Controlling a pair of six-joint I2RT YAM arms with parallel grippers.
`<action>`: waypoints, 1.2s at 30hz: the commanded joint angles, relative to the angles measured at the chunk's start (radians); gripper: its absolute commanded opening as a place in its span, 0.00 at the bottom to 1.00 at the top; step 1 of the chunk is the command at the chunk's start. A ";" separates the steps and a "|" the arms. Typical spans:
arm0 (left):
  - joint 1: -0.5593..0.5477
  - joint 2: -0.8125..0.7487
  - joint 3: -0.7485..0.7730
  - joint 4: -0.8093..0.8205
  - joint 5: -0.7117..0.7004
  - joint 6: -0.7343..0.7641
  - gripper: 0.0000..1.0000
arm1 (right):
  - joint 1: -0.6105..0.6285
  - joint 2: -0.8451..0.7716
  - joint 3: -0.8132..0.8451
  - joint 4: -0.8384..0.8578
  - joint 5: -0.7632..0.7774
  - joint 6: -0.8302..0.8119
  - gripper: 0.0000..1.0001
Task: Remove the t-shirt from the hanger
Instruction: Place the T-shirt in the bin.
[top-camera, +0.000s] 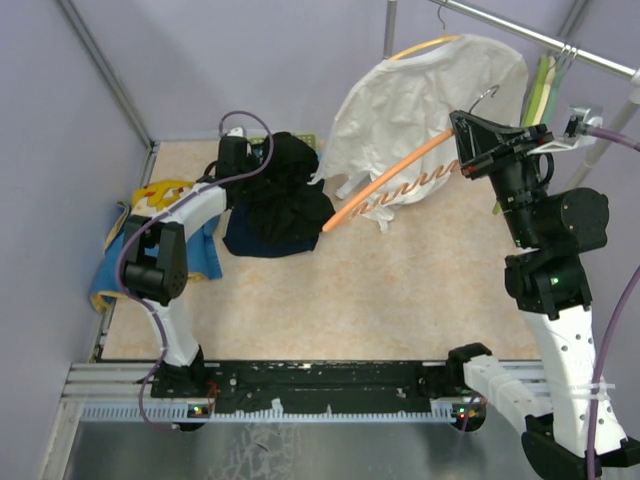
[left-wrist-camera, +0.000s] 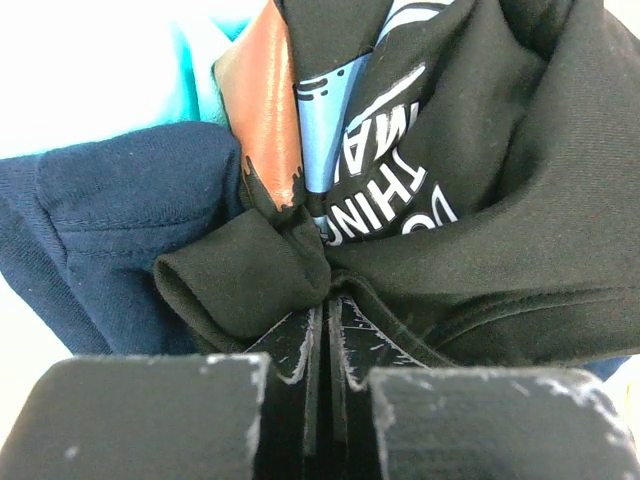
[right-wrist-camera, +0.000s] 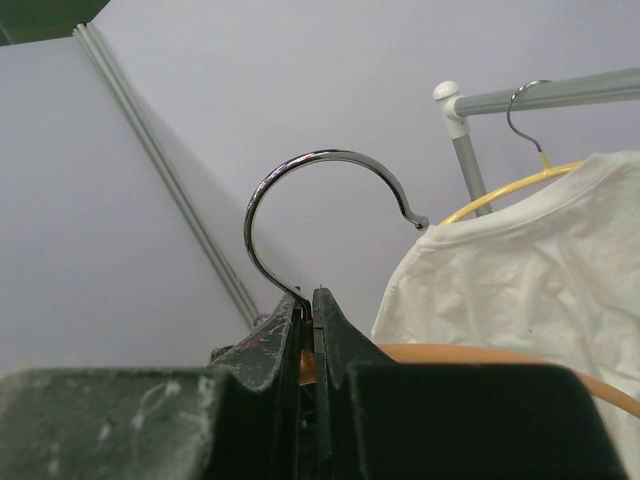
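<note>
At table's left rear: clamping a fold of the tee (top-camera: 285, 190) in left gripper (left-wrist-camera: 328, 310), jaws pinched together on black cloth. Seeing the tee crumpled on the table (top-camera: 400, 300), off the hanger (top-camera: 395, 179), lying partly over a navy garment (left-wrist-camera: 100, 220). Holding the bare orange hanger aloft in right gripper (right-wrist-camera: 307, 300), jaws clamped tight on its neck just under the hook (right-wrist-camera: 320, 157). Judging removal as essentially done; only needing release and retreat.

Watching for:
- Lifting left gripper without opening: dragging the tee back up, maybe pulling the navy garment along. Failing to tell from the wrist view whether pinching one layer or several.
- Opening too little: snagging cloth on the pads (left-wrist-camera: 290, 350) and trailing it after the gripper.
- Swinging the hanger: pointing its long arm down toward the tee and passing near the white shirt (top-camera: 430, 100) hanging on the rail (top-camera: 540, 38). Risking hooking that shirt's hem, or raking back into the black cloth.
- Gripping a thin round neck: risking rotation in the jaws under the hanger's own weight; seeing it tilted in the top view.
- Releasing the hanger at this height: dropping it onto the tee or bouncing it off the table.
- Retreating both at once: bringing the hanger tip close to the left gripper.
</note>
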 joint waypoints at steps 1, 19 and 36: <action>0.003 0.015 -0.011 -0.154 0.034 -0.005 0.11 | 0.006 -0.014 0.006 0.078 0.004 0.009 0.00; 0.000 -0.384 0.048 -0.140 -0.076 0.069 0.76 | 0.006 -0.019 -0.001 0.098 -0.004 0.016 0.00; -0.036 -0.651 -0.063 0.108 0.274 0.090 0.85 | 0.005 0.286 0.239 0.048 -0.033 -0.112 0.00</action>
